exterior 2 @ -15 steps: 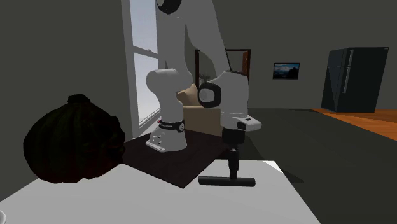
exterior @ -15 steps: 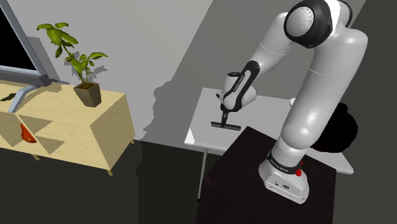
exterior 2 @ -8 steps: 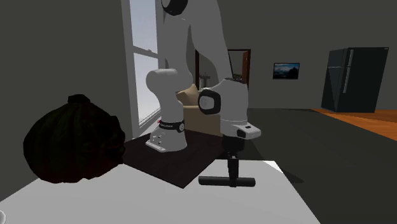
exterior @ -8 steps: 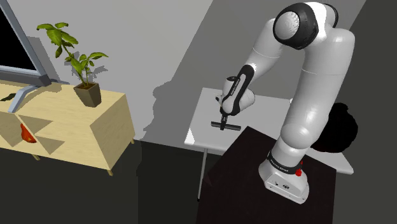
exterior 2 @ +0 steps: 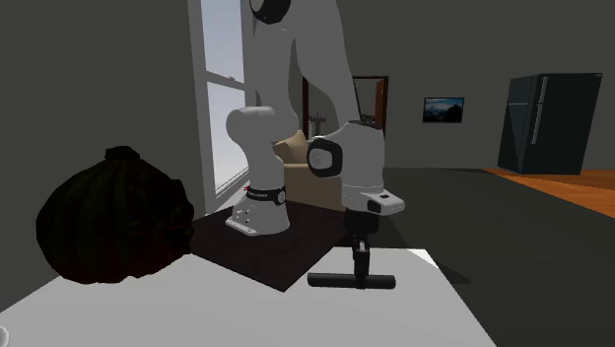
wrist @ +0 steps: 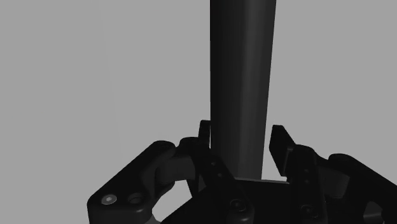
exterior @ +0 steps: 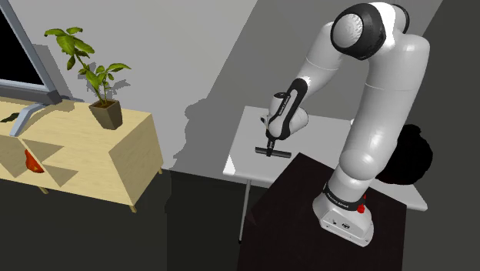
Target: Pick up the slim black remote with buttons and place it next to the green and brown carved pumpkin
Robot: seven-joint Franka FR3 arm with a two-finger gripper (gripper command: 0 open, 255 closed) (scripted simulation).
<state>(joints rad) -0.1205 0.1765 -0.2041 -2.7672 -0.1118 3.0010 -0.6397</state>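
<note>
On the pale bench (exterior 2: 177, 311), well apart from the dark pumpkin (exterior 2: 108, 217), the black remote (exterior 2: 352, 281) lies flat. The end effector (exterior 2: 361, 260) straddles it, fingers (wrist: 278, 137) apart, a thin gap beside one.

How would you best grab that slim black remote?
Across the narrow width of the slim black remote, near its middle, coming straight down: it lies flat on the white table, long and thin, so probably only its width fits between the fingers.

the remote (exterior 2: 352, 281) lies on the table (exterior 2: 197, 315), well apart from the pumpkin (exterior 2: 113, 217) at the second exterior view's left; the stand (exterior 2: 286, 244) sits behind both; the fingers (wrist: 278, 145) straddle the remote.
</note>
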